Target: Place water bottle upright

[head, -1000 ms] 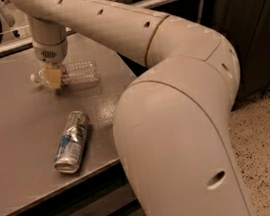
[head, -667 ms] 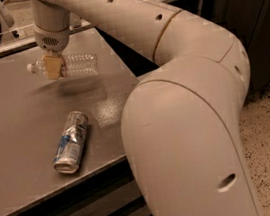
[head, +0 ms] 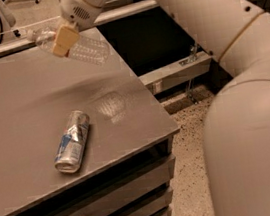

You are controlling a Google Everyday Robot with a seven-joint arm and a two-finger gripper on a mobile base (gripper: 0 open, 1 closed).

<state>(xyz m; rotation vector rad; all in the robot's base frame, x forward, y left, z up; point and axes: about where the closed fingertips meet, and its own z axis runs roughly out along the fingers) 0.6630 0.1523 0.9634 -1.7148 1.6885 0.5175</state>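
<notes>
The water bottle is a clear ribbed plastic bottle, held in the air above the grey table near its far right part. It lies tilted, its cap end up and to the left, its base down and to the right. My gripper is shut on the water bottle on the upper part of its body, with a tan finger pad across it. My white arm reaches in from the right.
A silver-blue drink can lies on its side on the table, near the front. The table's right edge drops to a speckled floor. Drawers sit under the table front. A dark gap and a metal rail lie beyond the right edge.
The gripper has lifted the water bottle off the table and carried it up. The can has not moved.
</notes>
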